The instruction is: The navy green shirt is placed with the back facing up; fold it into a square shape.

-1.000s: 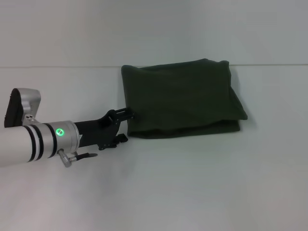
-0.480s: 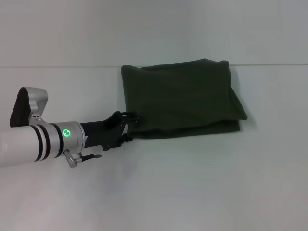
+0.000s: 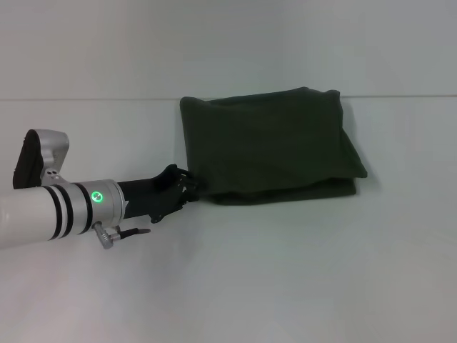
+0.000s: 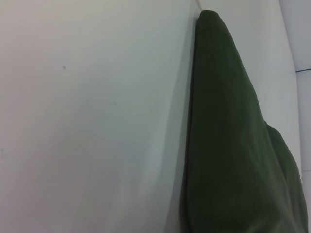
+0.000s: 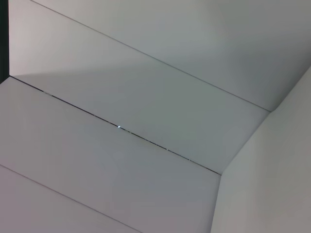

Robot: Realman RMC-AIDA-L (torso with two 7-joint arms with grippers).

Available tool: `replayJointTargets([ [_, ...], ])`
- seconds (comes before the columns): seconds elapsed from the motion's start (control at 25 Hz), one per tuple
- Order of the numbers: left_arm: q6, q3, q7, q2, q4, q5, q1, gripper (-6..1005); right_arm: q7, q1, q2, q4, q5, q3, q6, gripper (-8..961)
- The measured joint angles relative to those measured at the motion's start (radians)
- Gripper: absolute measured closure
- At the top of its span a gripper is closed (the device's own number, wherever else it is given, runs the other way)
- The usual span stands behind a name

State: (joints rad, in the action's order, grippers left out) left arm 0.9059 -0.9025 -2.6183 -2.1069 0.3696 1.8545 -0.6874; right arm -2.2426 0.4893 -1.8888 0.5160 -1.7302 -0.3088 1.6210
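Observation:
The navy green shirt (image 3: 268,143) lies folded into a rough rectangle on the white table (image 3: 285,271), plain side up, with a lower layer showing along its near edge. It also fills the side of the left wrist view (image 4: 228,145). My left gripper (image 3: 188,184) reaches in from the left and sits at the shirt's near left corner, with its fingers drawn together on the fabric edge there. The right gripper is out of view; the right wrist view shows only pale flat panels.
A seam crosses the white tabletop at the shirt's far edge (image 3: 86,99). Bare white tabletop lies in front of the shirt and to its right. My left arm (image 3: 57,211) crosses the left side low over the table.
My left gripper has moved a little right to the shirt's near left corner, and its fingers have gone from spread wide to drawn together on the edge.

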Motion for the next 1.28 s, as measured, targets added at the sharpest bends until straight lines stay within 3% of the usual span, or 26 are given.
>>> replayJointTargets([
  [0.16, -0.001, 0.0, 0.002, -0.001, 0.0, 0.0, 0.001, 811, -0.001, 0.0, 0.0, -0.001, 0.0, 0.001, -0.002, 7],
  [0.48, 0.013, 0.002, 0.02, -0.001, 0.002, 0.0, 0.004, 927, -0.01, -0.001, 0.001, -0.001, 0.0, 0.0, -0.004, 6],
  [0.6, 0.079, 0.0, 0.033, 0.005, 0.002, 0.005, 0.009, 971, -0.014, -0.002, 0.001, -0.002, 0.0, 0.0, -0.005, 6],
  [0.96, 0.216, 0.008, 0.029, 0.023, 0.095, 0.002, 0.155, 969, -0.013, -0.009, -0.005, -0.028, 0.0, 0.0, -0.016, 6],
  [1.28, 0.22, 0.004, 0.04, 0.062, 0.092, 0.01, 0.161, 968, -0.009, 0.003, -0.008, -0.028, -0.01, -0.029, -0.017, 6],
])
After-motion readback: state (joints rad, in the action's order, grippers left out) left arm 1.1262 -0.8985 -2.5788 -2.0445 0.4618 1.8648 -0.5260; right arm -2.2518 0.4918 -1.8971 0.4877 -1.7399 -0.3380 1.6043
